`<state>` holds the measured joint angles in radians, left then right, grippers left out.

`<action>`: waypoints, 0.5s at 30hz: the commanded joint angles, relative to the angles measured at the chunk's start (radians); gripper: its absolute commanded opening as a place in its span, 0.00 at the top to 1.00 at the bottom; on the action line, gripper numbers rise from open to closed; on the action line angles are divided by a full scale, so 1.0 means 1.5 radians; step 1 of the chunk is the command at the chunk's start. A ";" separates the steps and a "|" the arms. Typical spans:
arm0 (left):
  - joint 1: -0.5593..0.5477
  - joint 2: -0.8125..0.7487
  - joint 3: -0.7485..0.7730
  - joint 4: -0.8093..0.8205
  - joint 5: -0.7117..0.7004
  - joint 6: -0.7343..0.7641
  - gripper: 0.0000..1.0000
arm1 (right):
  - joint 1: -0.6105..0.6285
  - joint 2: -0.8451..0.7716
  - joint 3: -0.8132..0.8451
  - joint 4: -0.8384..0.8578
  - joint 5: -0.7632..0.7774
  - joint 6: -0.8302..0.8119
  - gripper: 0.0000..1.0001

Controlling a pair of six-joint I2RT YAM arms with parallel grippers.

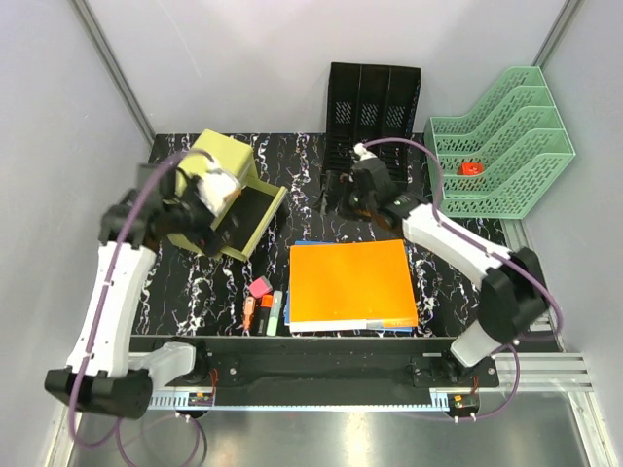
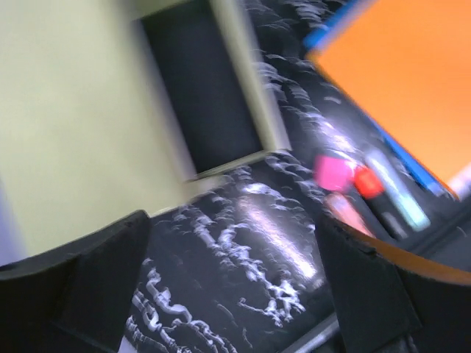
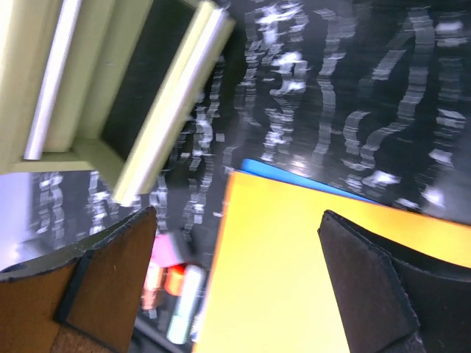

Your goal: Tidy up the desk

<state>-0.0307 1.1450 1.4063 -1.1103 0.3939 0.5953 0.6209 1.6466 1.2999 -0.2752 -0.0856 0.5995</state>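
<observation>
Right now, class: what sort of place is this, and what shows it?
Likely a staged office desk in a robot test booth: orange folder, green file tray, highlighters, plus two robot arms.

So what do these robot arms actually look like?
Both the left arm and right arm have white, rounded links joined by bulky black joints, with a thin purple cable looping alongside each. The left gripper and right gripper each end in two broad dark fingers; one on the right looks brownish.

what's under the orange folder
A blue sheet: only its edges peek out beyond the orange folder. The rest of it, and anything else below, is covered.
</observation>
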 commanded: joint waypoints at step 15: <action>-0.378 0.158 -0.281 0.131 -0.168 -0.047 0.01 | 0.001 -0.317 -0.282 0.039 0.191 -0.027 0.05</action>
<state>-0.5888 1.3121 0.9955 -1.0489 0.2153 0.5568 0.6209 1.2610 0.9180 -0.2966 0.1410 0.5541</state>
